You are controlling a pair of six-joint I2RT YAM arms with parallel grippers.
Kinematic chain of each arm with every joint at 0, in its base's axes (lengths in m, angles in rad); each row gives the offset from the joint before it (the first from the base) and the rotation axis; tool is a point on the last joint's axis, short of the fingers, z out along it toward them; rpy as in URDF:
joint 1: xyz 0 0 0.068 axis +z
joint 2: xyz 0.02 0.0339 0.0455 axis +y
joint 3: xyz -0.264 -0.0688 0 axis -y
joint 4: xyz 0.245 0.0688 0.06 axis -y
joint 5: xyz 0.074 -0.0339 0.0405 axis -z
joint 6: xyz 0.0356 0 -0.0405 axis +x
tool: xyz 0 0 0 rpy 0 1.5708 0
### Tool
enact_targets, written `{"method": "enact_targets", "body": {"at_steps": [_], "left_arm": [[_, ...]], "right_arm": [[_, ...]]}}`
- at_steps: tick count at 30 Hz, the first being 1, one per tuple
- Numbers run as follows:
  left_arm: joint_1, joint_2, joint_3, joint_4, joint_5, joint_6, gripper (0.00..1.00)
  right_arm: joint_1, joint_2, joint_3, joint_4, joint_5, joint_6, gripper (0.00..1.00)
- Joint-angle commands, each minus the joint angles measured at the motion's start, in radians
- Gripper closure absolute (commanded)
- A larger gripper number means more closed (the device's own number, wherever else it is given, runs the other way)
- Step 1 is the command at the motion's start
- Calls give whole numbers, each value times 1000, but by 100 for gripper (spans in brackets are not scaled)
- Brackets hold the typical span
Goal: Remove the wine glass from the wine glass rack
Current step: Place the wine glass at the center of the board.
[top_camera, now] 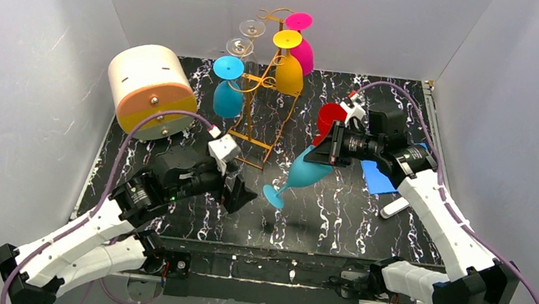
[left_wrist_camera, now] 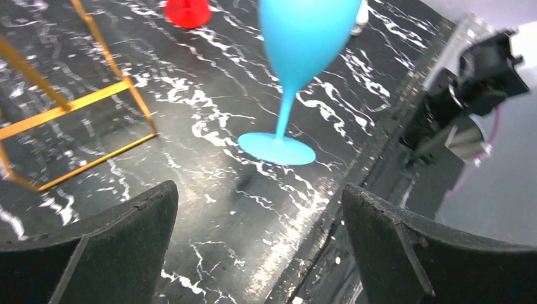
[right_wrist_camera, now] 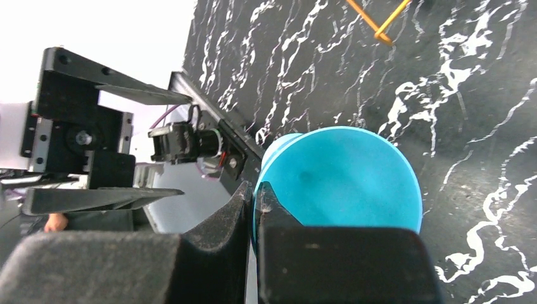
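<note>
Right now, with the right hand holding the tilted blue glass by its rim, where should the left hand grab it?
Probably the blue glass's thin stem, from the left hand's own side: the right hand covers the rim, the bowl is wide, and the bare stem faces the open fingers.

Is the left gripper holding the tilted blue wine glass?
No, the left gripper stands wide open and empty, while the right gripper pinches the tilted blue wine glass by its rim.

Overhead, both wrists: shared wine glass (top_camera: 309,168)
</note>
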State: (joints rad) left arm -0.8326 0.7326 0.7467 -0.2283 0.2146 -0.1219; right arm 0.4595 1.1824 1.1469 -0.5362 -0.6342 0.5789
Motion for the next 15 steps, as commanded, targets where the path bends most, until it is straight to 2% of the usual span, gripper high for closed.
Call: {"method": "enact_targets", "body": {"at_steps": [1, 6, 15], "left_arm": [[6, -44, 66, -92, -260, -88, 2], [6, -63, 98, -159, -414, -112, 2], [6, -16, 119, -212, -521, -244, 2]], "right_arm": [[3, -42, 8, -17, 132, -10, 99], [2, -97, -23, -13, 202, -6, 99], [2, -157, -23, -78, 329, -1, 99]]}}
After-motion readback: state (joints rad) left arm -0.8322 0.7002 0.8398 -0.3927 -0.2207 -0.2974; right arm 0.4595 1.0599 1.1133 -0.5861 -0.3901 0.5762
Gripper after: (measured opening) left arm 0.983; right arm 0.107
